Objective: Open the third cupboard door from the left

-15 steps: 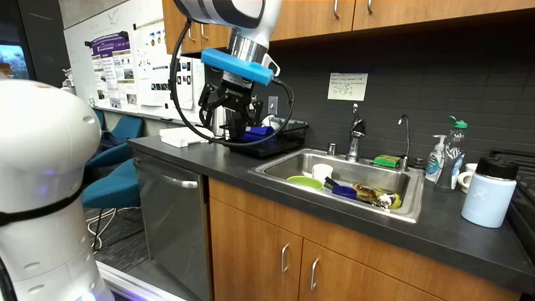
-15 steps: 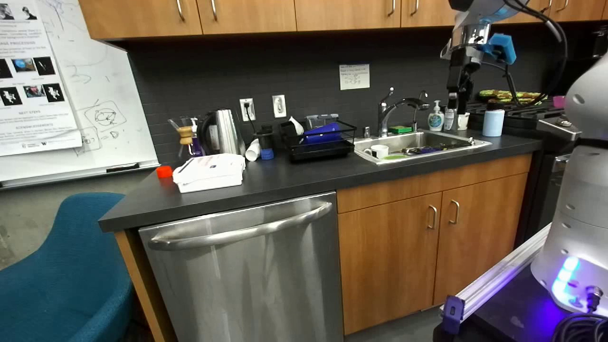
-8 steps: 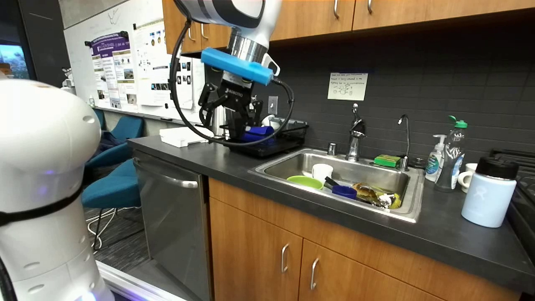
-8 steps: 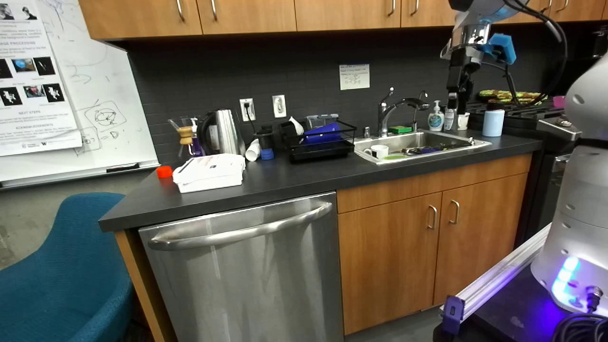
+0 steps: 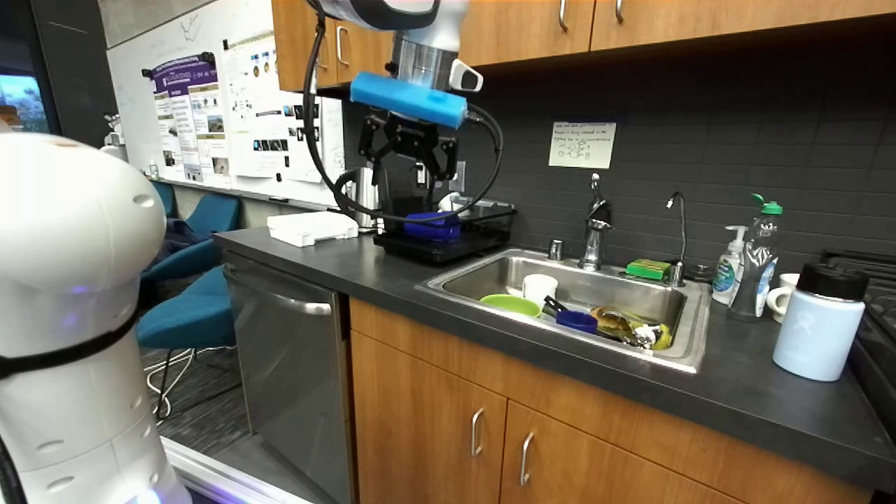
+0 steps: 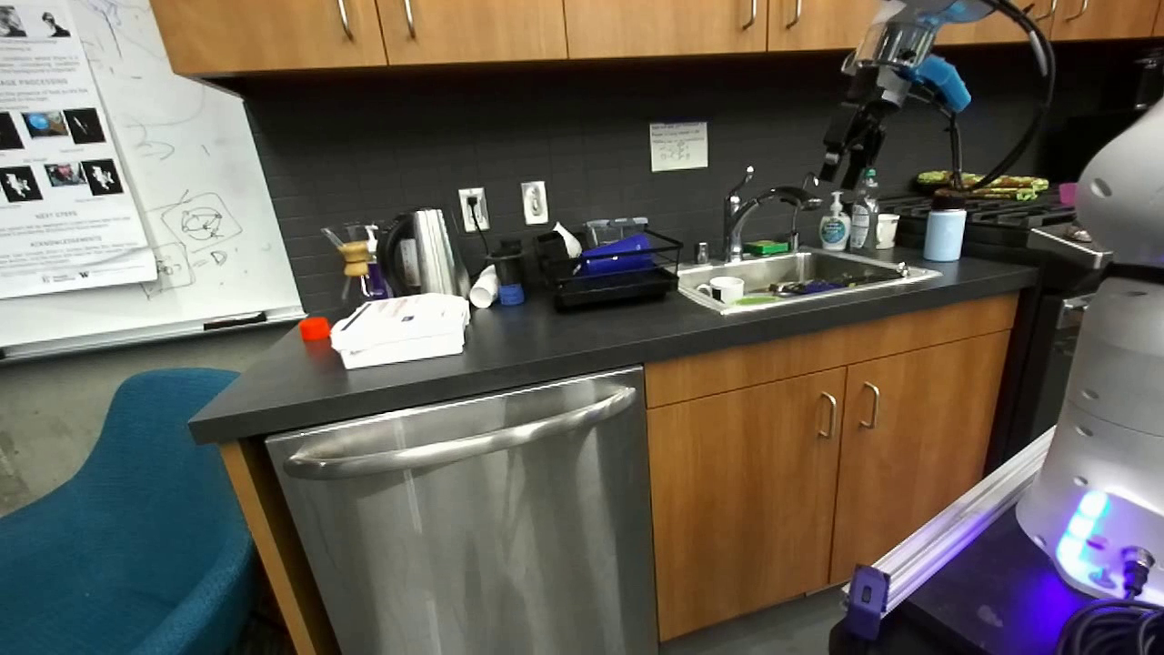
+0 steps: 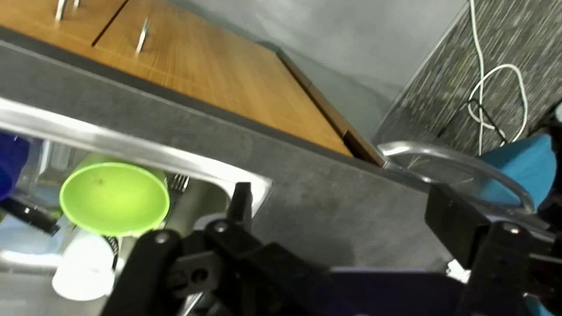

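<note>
Above the dark bench (image 6: 564, 341), hovering with tool (image 7: 342, 202) spread, pinching nothing, presumably to straddle the silver bar handle (image 5: 562, 14) of the closed third cupboard door (image 5: 525, 28), at the tool's one o'clock in an exterior view.

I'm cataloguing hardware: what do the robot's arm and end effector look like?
A rounded white arm with a black band, bluish lights, silver metal collar, blue rectangular bar and looping black cable; the end effector is black, two-fingered and jointed.
</note>
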